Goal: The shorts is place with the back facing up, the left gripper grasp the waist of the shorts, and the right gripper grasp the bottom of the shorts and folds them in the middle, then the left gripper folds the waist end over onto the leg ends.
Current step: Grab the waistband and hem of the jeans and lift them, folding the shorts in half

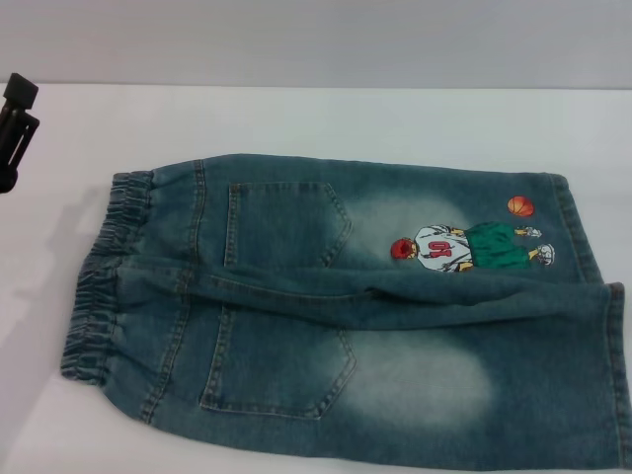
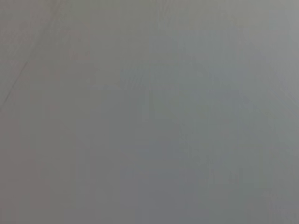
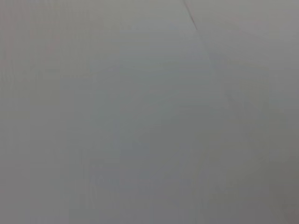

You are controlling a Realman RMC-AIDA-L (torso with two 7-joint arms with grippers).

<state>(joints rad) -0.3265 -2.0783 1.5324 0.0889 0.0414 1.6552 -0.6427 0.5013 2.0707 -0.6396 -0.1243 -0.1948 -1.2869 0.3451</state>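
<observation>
Left claw (image 1: 18, 118) is sitting at the far left edge of the head view, above the white bench (image 1: 296, 118), well apart from the shorts (image 1: 346, 306); can't tell whether it's spread or pressed together, and it's holding nothing. Shorts are lying flat, back up, both back pockets showing. The waist (image 1: 104, 276) is pointing left, nearest that claw, and nothing is gripping it. The embroidered player (image 1: 464, 247) and orange ball (image 1: 520, 205) are sitting on the far leg, close to its hem. The bottom of the shorts (image 1: 602, 326) is running off the right edge. Right claw isn't showing in any view, so its state is unknown. Both wrist views are showing only blank grey surface. My read: nothing is folded, both grasps and both folds are pending.
</observation>
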